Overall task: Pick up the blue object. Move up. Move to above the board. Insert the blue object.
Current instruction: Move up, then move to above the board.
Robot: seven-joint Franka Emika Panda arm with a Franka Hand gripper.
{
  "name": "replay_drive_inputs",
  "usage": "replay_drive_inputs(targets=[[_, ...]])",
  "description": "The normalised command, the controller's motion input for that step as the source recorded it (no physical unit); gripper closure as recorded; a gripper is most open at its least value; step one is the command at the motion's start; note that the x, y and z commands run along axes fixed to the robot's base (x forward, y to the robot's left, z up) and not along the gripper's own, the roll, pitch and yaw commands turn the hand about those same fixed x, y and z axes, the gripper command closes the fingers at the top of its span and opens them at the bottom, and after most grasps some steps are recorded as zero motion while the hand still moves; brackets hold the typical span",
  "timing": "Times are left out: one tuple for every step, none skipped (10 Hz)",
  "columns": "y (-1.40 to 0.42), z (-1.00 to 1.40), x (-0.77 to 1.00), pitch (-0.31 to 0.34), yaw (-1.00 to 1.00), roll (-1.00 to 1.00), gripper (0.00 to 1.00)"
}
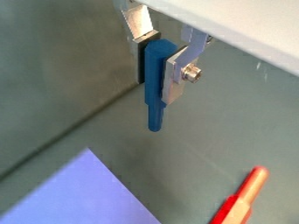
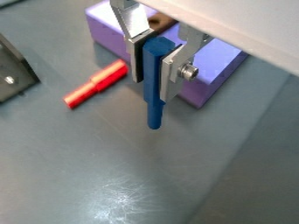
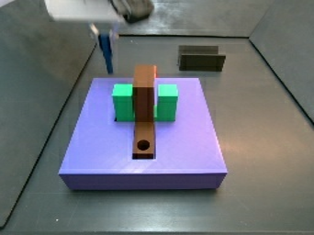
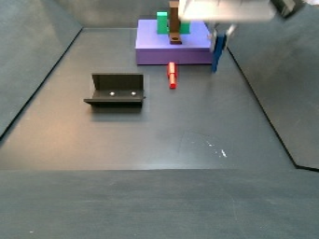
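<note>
Both wrist views show the gripper (image 1: 163, 59) clenched on the blue object (image 1: 155, 87), and its flat silver fingers (image 2: 173, 68) press the upper part of the peg from two sides. The blue object hangs upright, its lower end free in the air above the grey floor (image 2: 140, 184).

Going from left to right in a wrist view, the fixture (image 2: 12, 74) stands at the edge, then a red peg (image 2: 96, 83) lies on the floor, then comes the held blue object (image 2: 155, 83), and behind it is a corner of the lavender slab (image 2: 216, 74).

In a side view, the gripper (image 3: 106, 32) holds the blue object (image 3: 106, 50) at the left, above the floor and just beside the far left edge of the lavender slab (image 3: 185, 151). On the slab stands the green block (image 3: 124, 103), and the board (image 3: 146, 106) crosses it, with its round hole (image 3: 143, 146) near the end closer to the camera. A dark olive box (image 3: 201, 59) is on the floor behind, to the right.

In a side view, the fixture (image 4: 116, 90) stands at the left, the red peg (image 4: 173, 75) lies near the slab, and the blue object (image 4: 215, 51) hangs in the gripper (image 4: 218, 31) on the right of the slab (image 4: 187, 51).
</note>
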Motion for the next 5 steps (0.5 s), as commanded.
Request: replay_drive_inputs(targets=[[-0.01, 0.41, -0.04, 0.034, 0.0, -0.06, 1.0], [0.0, 1.4, 0.0, 0.0, 0.0, 0.0, 1.0], [0.01, 1.4, -0.01, 0.012, -0.01, -0.02, 1.0], [0.0, 1.4, -0.04, 0.037, -0.01, -0.04, 1.0], [0.01, 1.4, 0.0, 0.019, -0.01, -0.05, 1.0]])
